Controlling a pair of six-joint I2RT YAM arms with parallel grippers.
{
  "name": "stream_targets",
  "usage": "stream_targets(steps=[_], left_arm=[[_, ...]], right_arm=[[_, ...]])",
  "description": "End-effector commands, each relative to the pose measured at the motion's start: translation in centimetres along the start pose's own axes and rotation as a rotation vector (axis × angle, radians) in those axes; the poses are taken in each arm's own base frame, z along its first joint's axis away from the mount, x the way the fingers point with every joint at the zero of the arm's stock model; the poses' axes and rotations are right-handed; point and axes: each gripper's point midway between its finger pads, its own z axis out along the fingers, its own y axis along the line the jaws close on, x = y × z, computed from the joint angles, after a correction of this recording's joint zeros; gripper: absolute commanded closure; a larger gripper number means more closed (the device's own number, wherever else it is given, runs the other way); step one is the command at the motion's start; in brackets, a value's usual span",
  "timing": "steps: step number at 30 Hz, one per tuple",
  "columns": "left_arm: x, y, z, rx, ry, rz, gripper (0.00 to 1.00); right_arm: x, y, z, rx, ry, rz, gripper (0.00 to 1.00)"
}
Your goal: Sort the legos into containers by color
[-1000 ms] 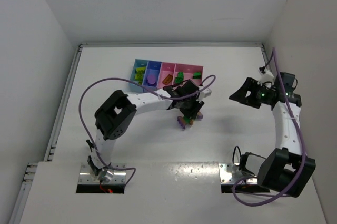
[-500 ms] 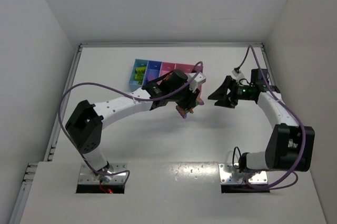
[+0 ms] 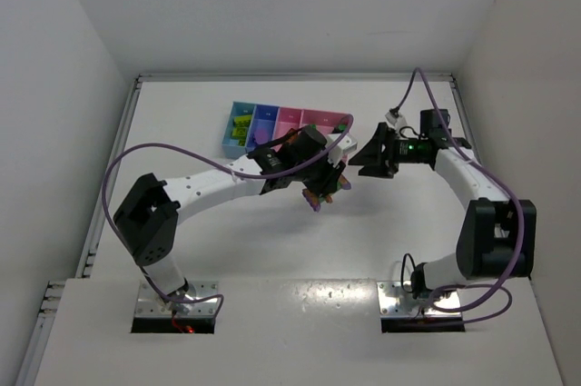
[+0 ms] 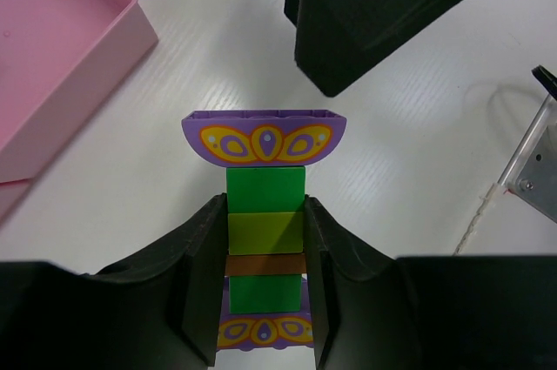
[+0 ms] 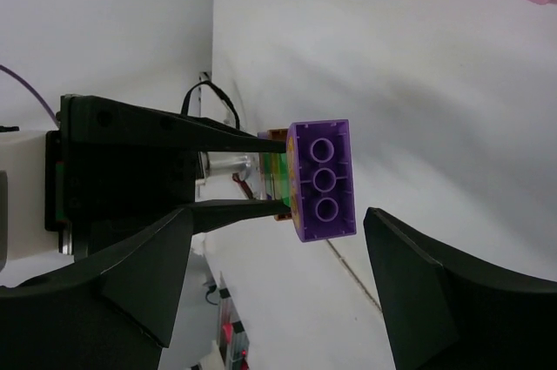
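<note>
While pinched in the left gripper [image 4: 264, 211], lego stack [image 4: 265, 139] just ahead of the spread-apart right gripper [image 5: 277, 213].

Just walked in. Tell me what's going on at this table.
The left fingers are shut on a short stack of plastic bricks: green, lime and orange, with a printed purple piece at each end. They hold it close to the row of blue and pink plastic bins. The right fingers are open and point at the stack's purple end without touching it. Nothing has been pulled off this stack yet.
</note>
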Motion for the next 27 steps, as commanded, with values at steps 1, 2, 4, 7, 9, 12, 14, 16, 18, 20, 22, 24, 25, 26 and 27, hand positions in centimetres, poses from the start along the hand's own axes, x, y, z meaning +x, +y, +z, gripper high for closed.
stream_targets(steps=[1,2,4,7,9,12,14,16,18,20,22,24,25,26,27], left_arm=[[-4.0,-1.6,-2.0,0.042,-0.118,0.024,1.0],[-4.0,-1.6,-2.0,0.042,-0.118,0.024,1.0],[-4.7,-2.0,-2.4,0.054,-0.135,0.018,1.0],[-5.3,-2.3,-2.9,0.067,-0.152,0.022,1.0],[-5.3,-2.3,-2.9,0.067,-0.152,0.022,1.0],[-6.0,-2.5,-3.4,0.069,-0.17,0.015,1.0],[-6.5,-2.7,-3.6,0.079,-0.18,0.018,1.0],[-6.9,-2.7,-3.7,0.08,-0.189,0.02,1.0],[-6.9,-2.7,-3.7,0.08,-0.189,0.02,1.0],[-7.3,-2.8,-3.9,0.081,-0.198,0.021,1.0],[-7.3,-2.8,-3.9,0.081,-0.198,0.021,1.0],[-7.7,-2.7,-4.0,0.073,-0.208,0.022,1.0],[-7.7,-2.7,-4.0,0.073,-0.208,0.022,1.0],[-7.7,-2.7,-4.0,0.073,-0.208,0.022,1.0],[-7.7,-2.7,-4.0,0.073,-0.208,0.022,1.0]], right_arm=[[-0.7,1.5,0.3,-0.062,0.012,-0.064,0.2],[-0.7,1.4,0.3,-0.062,0.012,-0.08,0.2],[-0.4,1.4,0.3,-0.08,0.026,-0.083,0.2],[-0.4,1.6,0.6,-0.092,0.037,-0.096,0.21],[-0.4,1.3,0.7,-0.091,0.039,-0.11,0.23],[-0.3,1.3,1.0,-0.1,0.059,-0.094,0.24],[-0.5,1.2,1.1,-0.1,0.059,-0.094,0.27],[-0.3,1.6,1.3,-0.116,0.068,-0.106,0.33],[0.0,2.1,1.4,-0.138,0.083,-0.109,0.38],[0.3,2.5,1.6,-0.155,0.096,-0.112,0.41],[0.6,2.9,1.8,-0.181,0.113,-0.108,0.44],[0.6,3.5,1.7,-0.216,0.121,-0.1,0.51],[0.7,3.8,1.8,-0.23,0.126,-0.117,0.54],[0.8,4.0,1.8,-0.246,0.138,-0.093,0.63],[0.8,4.2,1.8,-0.256,0.139,-0.09,0.69]])
